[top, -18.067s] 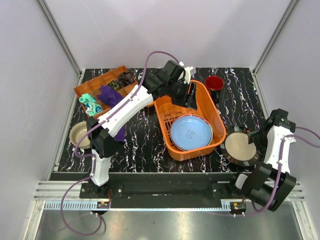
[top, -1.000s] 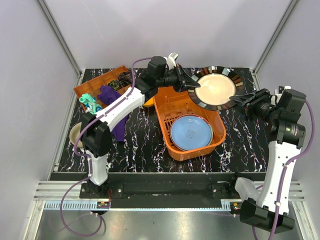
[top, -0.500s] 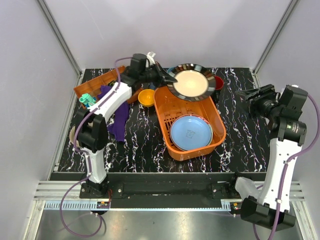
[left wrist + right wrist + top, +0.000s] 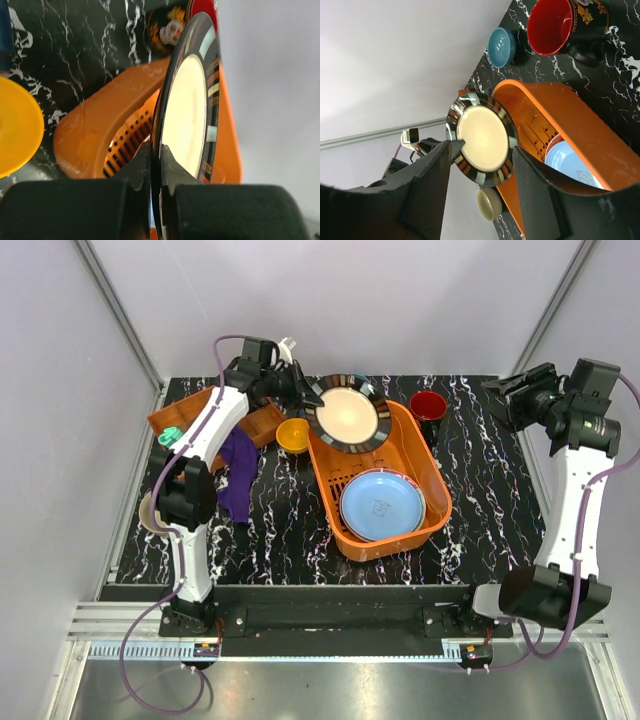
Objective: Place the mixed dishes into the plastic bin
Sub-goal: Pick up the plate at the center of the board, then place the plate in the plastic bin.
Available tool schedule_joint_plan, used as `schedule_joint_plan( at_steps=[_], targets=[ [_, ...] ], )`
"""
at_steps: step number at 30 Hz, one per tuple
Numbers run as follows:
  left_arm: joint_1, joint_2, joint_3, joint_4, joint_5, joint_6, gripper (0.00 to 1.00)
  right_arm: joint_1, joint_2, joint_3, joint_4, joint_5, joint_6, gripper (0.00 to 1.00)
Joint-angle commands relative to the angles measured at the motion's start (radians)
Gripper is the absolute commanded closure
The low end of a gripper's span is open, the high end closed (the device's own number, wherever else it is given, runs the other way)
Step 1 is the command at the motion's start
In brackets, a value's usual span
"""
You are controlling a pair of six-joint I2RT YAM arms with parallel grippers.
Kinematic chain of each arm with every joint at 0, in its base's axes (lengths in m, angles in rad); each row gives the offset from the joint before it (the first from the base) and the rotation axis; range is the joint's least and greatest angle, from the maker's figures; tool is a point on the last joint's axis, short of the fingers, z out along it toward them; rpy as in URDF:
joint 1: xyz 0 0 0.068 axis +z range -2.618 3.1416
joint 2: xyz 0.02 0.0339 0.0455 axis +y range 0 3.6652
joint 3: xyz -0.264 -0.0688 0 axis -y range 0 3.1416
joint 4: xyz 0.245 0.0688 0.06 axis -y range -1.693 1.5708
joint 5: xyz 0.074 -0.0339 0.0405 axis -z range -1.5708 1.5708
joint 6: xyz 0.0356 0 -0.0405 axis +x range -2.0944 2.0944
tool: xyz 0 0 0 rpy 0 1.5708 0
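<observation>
– Two pincers in view; which one has a dish?
– The left pincer [image 4: 152, 167]. Its fingers [image 4: 135, 175] are clamped on the rim of the dark striped-rim plate [image 4: 347, 415], one on each face. The wrist view sees the plate almost edge-on.
– Where is that plate relative to the plastic bin [image 4: 437, 483]?
– From above it overlaps the bin's far left corner, with its cream face towards the camera. Whether its lower edge touches the bin's wall, I cannot tell.
– And the right pincer [image 4: 497, 392]?
– It is raised by the far right corner of the surface [image 4: 480, 500], well apart from every dish. Its own camera shows the two fingers partly open with nothing between them.
– Anything inside the bin?
– The light blue plate [image 4: 382, 505] lies flat on the slotted bottom at the near end.
– The other dishes?
– The red mug [image 4: 428, 406] stands upright just beside the bin's far right corner. The orange-yellow bowl [image 4: 293, 435] sits just left of the bin, near the held plate. The small blue bowl [image 4: 501, 40] is near the mug, seen whole only from the right wrist. The beige bowl [image 4: 150, 512] is at the left edge, partly behind the left arm.
– What else is on the left?
– A purple cloth [image 4: 238, 465] beside a brown-orange compartment tray [image 4: 190, 412], with a teal toy [image 4: 168, 437] at the tray's near end
</observation>
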Motion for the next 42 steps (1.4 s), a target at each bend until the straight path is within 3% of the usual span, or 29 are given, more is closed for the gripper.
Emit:
schedule_joint_plan(
  at_steps=[1,5,12,30,42],
  targets=[
    [-0.009,-0.074,0.049,0.010,0.119,0.117,1.00,-0.004,0.056,0.056,0.067,-0.050,-0.013,0.39],
    [-0.015,-0.132,-0.023,0.007,0.067,0.194,1.00,-0.004,0.099,0.070,0.089,-0.097,-0.010,0.39],
    [-0.030,-0.169,-0.119,0.019,0.122,0.294,1.00,-0.004,0.135,0.087,0.087,-0.124,-0.027,0.39],
    [-0.225,-0.047,-0.009,0.018,0.141,0.303,1.00,-0.004,0.070,0.004,0.080,-0.170,-0.018,0.38],
    [-0.282,-0.080,-0.127,0.010,0.110,0.364,1.00,-0.004,0.026,-0.039,0.052,-0.191,-0.028,0.38]
  ],
)
